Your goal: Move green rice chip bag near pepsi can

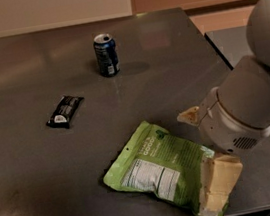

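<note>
The green rice chip bag (157,170) lies flat near the table's front edge, label side up. The pepsi can (106,55) stands upright far behind it, towards the back of the table. My gripper (205,148) is at the bag's right end, open. One cream finger (191,116) is just behind the bag's right edge and the other (220,182) lies over the bag's front right corner. The bag rests on the table, not lifted.
A small black wrapper (65,111) lies left of centre, between the can and the bag. The dark grey table (39,175) ends at a right edge (217,52) beside my arm's bulky white body (255,97), and at a front edge just below the bag.
</note>
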Motion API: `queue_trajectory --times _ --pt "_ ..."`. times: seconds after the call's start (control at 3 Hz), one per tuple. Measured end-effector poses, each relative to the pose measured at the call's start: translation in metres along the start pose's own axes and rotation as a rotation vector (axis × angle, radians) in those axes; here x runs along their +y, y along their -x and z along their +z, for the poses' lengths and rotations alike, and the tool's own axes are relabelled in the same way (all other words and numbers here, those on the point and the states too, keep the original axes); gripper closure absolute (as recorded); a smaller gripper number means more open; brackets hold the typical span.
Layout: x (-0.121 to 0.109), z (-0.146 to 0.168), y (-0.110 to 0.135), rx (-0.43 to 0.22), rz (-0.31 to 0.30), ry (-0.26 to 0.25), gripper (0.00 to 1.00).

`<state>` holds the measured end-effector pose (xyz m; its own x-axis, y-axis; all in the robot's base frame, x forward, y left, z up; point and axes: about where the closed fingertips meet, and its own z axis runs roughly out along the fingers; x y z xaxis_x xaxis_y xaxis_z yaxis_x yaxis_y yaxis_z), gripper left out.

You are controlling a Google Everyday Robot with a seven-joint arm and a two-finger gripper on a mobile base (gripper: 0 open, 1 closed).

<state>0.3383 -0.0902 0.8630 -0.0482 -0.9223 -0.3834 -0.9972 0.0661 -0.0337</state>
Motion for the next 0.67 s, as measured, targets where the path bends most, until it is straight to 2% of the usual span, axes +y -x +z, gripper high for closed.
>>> queue_trajectory --times 0.33,0.67 --pt "0.0046 0.0150 -0.0012 0.027 0.003 0.035 0.00" --pt "0.0063 0.0206 -0.0013 0.062 0.007 0.047 0.18"
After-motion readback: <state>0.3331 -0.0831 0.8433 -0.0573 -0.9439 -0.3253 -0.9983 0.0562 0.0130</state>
